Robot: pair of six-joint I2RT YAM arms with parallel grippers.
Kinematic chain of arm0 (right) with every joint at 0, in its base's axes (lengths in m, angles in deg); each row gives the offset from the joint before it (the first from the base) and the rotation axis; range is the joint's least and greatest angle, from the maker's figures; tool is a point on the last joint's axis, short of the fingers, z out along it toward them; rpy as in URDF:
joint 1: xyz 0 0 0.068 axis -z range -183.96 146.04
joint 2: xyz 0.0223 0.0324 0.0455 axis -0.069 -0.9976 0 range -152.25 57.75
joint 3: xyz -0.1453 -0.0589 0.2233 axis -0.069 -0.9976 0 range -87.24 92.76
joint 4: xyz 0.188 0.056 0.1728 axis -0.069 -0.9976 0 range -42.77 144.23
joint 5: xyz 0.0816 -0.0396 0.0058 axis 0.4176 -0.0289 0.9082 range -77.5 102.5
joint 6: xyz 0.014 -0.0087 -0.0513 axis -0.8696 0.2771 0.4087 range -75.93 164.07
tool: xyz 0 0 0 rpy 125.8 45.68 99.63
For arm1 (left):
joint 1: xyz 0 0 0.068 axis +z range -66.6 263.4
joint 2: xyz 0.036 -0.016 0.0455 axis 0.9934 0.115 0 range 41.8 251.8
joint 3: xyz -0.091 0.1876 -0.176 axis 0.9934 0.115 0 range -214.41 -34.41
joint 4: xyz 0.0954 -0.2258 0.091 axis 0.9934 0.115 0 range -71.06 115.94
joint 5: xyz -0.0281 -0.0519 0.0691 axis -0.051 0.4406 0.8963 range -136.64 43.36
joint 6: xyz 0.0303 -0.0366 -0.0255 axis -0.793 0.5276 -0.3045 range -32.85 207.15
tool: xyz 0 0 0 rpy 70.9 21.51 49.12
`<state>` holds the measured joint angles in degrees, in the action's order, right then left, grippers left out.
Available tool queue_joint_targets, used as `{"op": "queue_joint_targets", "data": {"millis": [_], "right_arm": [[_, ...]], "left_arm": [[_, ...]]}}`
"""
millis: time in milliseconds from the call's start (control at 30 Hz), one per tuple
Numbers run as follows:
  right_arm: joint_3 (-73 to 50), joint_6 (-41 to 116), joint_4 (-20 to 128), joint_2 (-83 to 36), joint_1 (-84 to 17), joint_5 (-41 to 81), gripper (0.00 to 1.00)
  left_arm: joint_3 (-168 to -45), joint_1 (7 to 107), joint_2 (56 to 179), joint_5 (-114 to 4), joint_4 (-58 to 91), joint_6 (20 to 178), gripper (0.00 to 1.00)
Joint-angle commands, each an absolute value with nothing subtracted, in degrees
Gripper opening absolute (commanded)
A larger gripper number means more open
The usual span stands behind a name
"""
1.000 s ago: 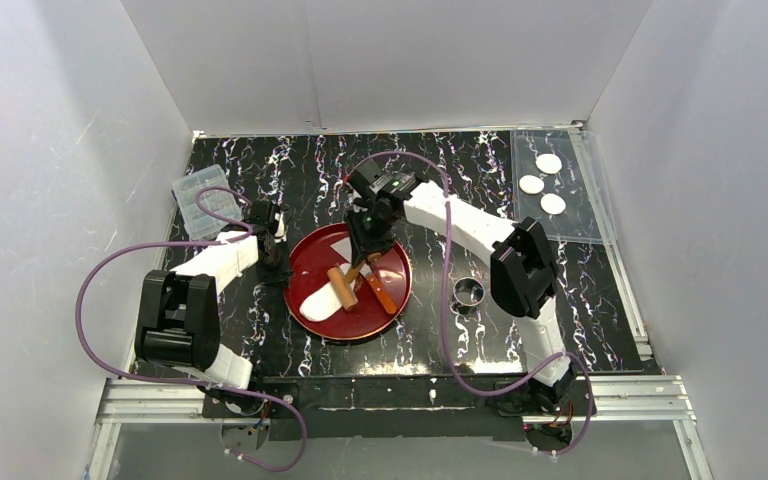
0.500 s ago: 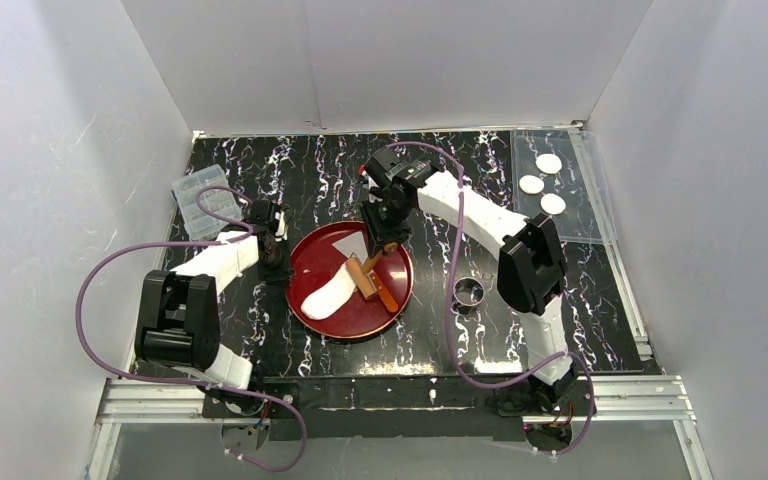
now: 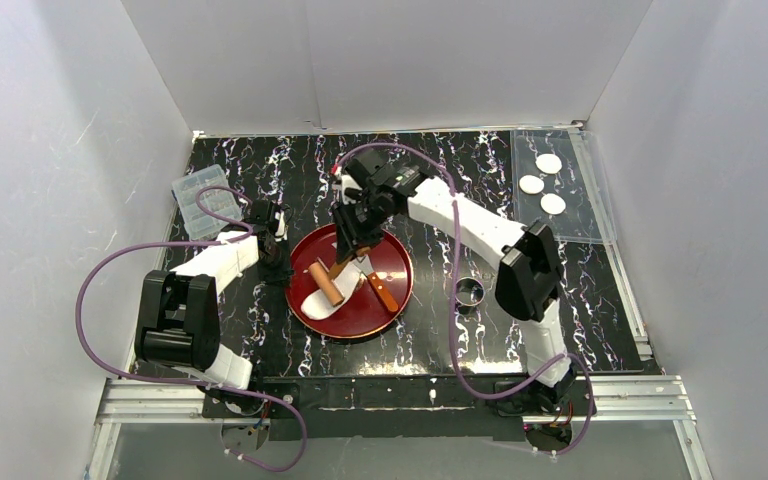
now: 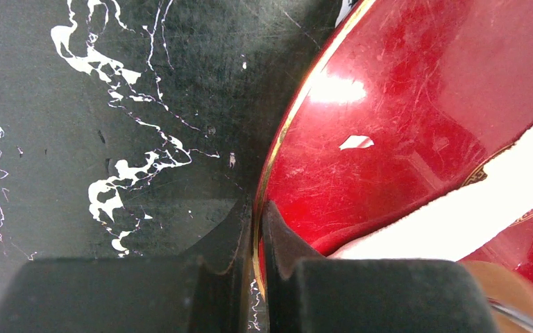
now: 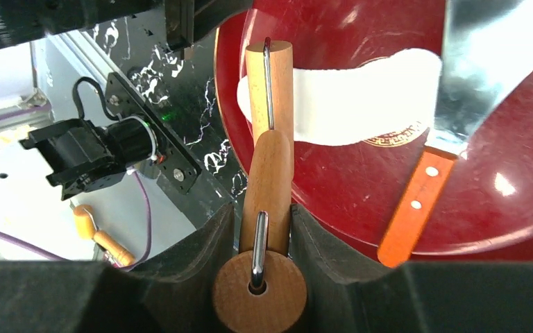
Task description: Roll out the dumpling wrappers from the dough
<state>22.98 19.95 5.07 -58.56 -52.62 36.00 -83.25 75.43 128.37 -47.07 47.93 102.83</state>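
Observation:
The dough [image 3: 312, 300] is a flattened oblong white sheet on the red plate [image 3: 398, 268]. My right gripper [image 3: 348, 246] is shut on the handle of a wooden roller [image 3: 325, 283], whose barrel rests across the dough. In the right wrist view the gripper [image 5: 264, 215] clamps the handle, and the roller barrel [image 5: 269, 80] lies at the left end of the dough [image 5: 361, 97]. My left gripper [image 3: 278, 262] is shut on the plate's left rim, seen close in the left wrist view [image 4: 257, 211]. Three round dumpling wrappers [image 3: 531, 184] lie on a clear sheet at the back right.
A scraper with an orange handle [image 3: 383, 293] lies on the plate to the right of the dough. A small metal ring [image 3: 469, 293] stands on the table right of the plate. A clear plastic box [image 3: 200, 200] sits at the back left. White walls enclose the table.
My right gripper first drew the roller back and right, then pushed it left along the dough to its near-left part. The left gripper has kept its hold on the plate rim.

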Motion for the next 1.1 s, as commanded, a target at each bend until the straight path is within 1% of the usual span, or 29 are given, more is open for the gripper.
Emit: {"op": "queue_joint_targets", "data": {"millis": [0,167,333,433,567,733,867,967,1067], "right_arm": [[26.5,19.9,4.5,-63.5,-53.5,35.7,0.01],[29.1,21.0,-3.0,-68.0,-52.7,24.6,0.01],[27.1,20.9,-6.8,-67.5,-49.4,14.9,0.01],[25.7,21.5,-7.4,-66.6,-47.2,11.5,0.01],[25.9,22.4,-7.2,-65.9,-46.4,12.0,0.01],[29.5,22.3,-7.1,-65.0,-46.4,21.0,0.01],[30.6,21.3,-0.8,-60.1,-46.3,32.7,0.01],[29.1,18.8,4.9,-54.5,-45.3,41.0,0.01],[24.7,15.0,10.1,-49.6,-42.8,45.2,0.01]], "left_arm": [[-84.1,75.8,126.2,-43.6,49.2,102.4,0.00],[-84.0,75.8,126.0,-43.6,49.2,102.4,0.00],[-83.8,75.9,126.0,-43.6,49.2,102.4,0.00],[-83.8,75.9,126.2,-43.7,49.2,102.4,0.00],[-83.9,75.9,126.4,-43.7,49.2,102.4,0.00],[-84.0,75.9,126.4,-43.4,49.2,102.3,0.00],[-83.9,75.9,126.3,-43.4,49.2,102.3,0.00],[-84.0,75.9,126.2,-43.4,49.1,102.2,0.00],[-84.1,75.9,126.2,-43.5,49.1,102.2,0.00]]}}
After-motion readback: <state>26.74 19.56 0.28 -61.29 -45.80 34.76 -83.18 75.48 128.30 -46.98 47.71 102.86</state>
